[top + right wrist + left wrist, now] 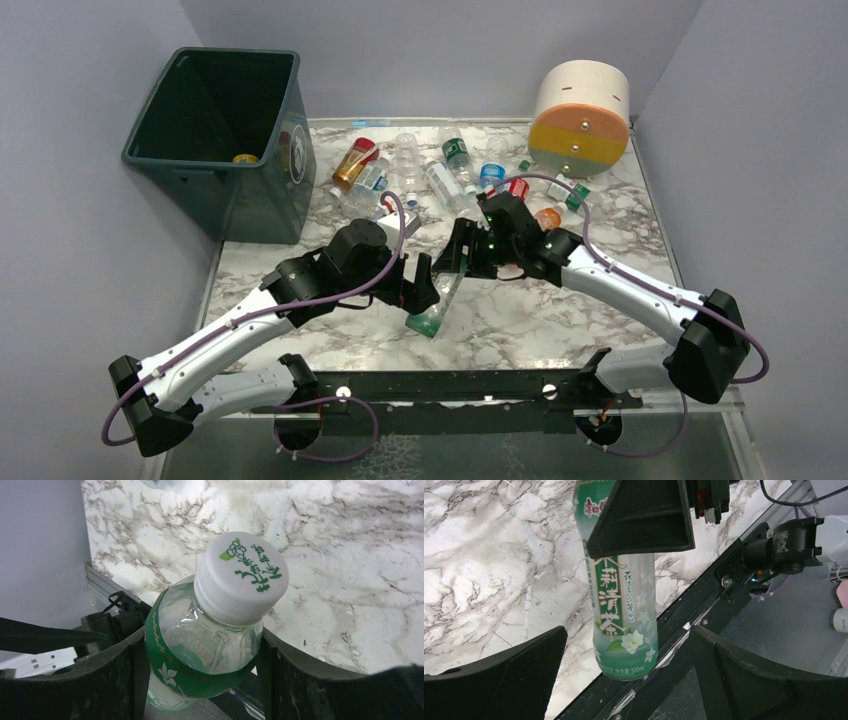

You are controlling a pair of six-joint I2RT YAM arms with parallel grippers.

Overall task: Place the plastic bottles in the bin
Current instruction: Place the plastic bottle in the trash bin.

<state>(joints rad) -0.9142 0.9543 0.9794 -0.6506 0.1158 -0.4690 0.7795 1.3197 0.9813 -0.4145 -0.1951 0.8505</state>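
Grey walls enclose a marble table (pixel 520 320). Above its near centre a green-label bottle (pixel 436 305) hangs tilted, base toward the left arm, apparently clear of the surface. The right gripper (pixel 202 662) is clamped on its shoulder, just under the white cap (pixel 242 577). The left gripper (pixel 626 635) is fully spread, one finger either side of the bottle's lower half, neither touching it.

Procedure — judged a hand-over, since the bin (pixel 265 200) stands at the far left corner, on the left arm's side.
- Centre the left fingers on the label band, above the tapered base.
- Close them until firm, and only then release the right.
- Releasing first would likely drop the bottle onto the table edge or the black frame rail (pixel 450 385).

Surroundings: the other bottles (pixel 440 175) lie scattered at the far centre, between the bin and the cream-orange-yellow cylinder (pixel 580 120) — well apart from the hand-over. The likely route to the bin skirts the pile's near-left edge, so lift above the rim before letting go.
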